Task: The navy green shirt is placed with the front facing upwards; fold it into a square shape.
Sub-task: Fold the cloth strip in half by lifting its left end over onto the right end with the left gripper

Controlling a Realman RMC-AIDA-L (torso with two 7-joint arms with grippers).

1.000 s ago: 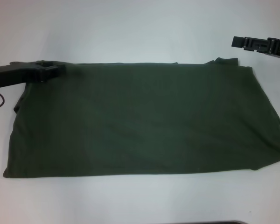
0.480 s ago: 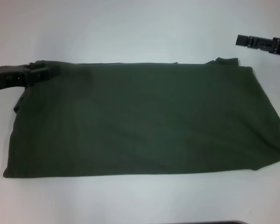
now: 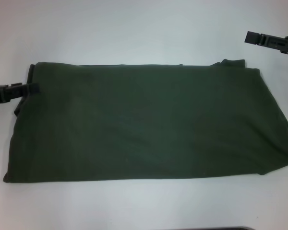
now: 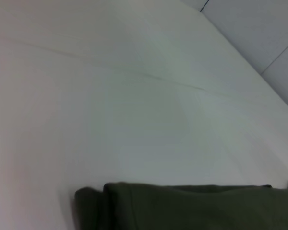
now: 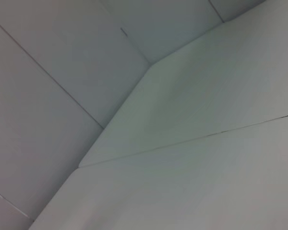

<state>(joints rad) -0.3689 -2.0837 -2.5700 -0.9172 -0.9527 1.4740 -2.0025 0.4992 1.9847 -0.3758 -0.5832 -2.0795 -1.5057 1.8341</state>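
Observation:
The navy green shirt (image 3: 149, 122) lies flat on the white table, folded into a wide dark olive rectangle with no lettering showing. My left gripper (image 3: 31, 88) sits at the shirt's left edge, near its far corner, just above the cloth. My right gripper (image 3: 252, 37) hangs off the shirt beyond its far right corner, above bare table. The left wrist view shows a folded edge of the shirt (image 4: 192, 206) on the white surface. The right wrist view shows only table and wall.
The white table (image 3: 134, 28) runs on all sides of the shirt, with open surface behind it and a strip in front. A dark edge (image 3: 230, 228) shows at the bottom of the head view.
My left gripper has drawn back leftward and toward the near side, from over the shirt's far left corner to its left edge. The right gripper has drifted slightly right and away.

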